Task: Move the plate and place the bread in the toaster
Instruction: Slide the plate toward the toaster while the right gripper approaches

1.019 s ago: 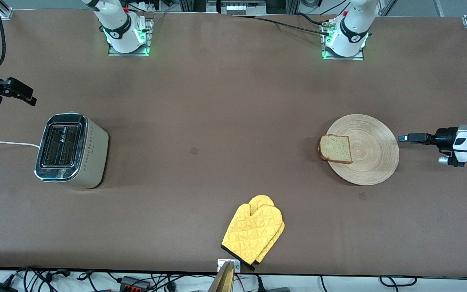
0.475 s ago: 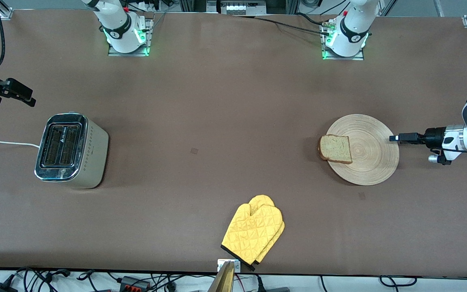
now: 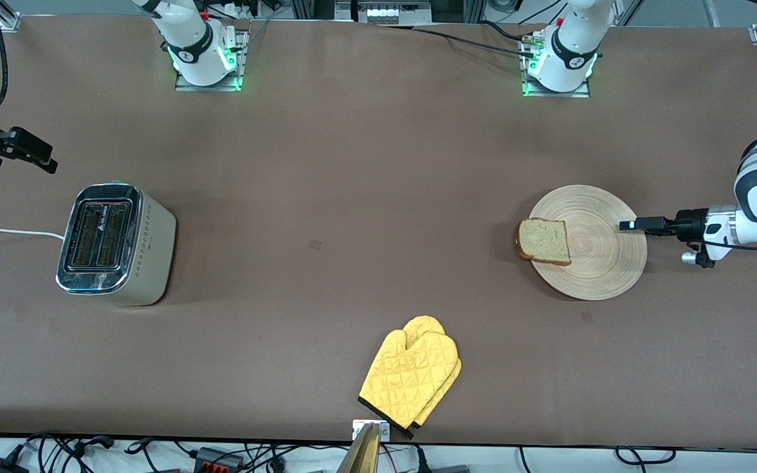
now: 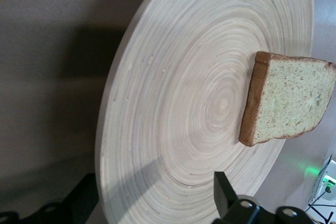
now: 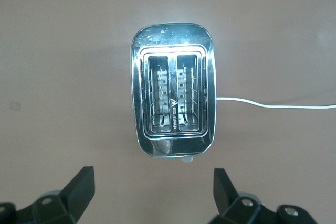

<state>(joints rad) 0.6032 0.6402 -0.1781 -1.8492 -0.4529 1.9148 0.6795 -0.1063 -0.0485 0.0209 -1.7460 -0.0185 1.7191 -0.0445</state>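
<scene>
The round light-wood plate [image 3: 598,263] lies toward the left arm's end of the table. The slice of bread [image 3: 544,240] rests on its rim on the side toward the toaster. My left gripper [image 3: 629,225] is open at the plate's other edge, one finger above the rim and one below. In the left wrist view the plate [image 4: 173,103] fills the frame, the bread [image 4: 291,100] sits on it, and the left gripper [image 4: 155,198] straddles its edge. The chrome-topped toaster [image 3: 115,244] stands at the right arm's end. My right gripper [image 3: 45,159] hangs open and empty beside the toaster [image 5: 172,98].
A yellow oven mitt [image 3: 411,378] lies near the table's front edge, midway along it. The toaster's white cord [image 3: 4,231] runs off the right arm's end of the table. Cables lie along the table's front edge.
My left gripper has slid toward the plate, and its fingertips now reach over the rim. The right arm, the bread and the plate have not moved.
</scene>
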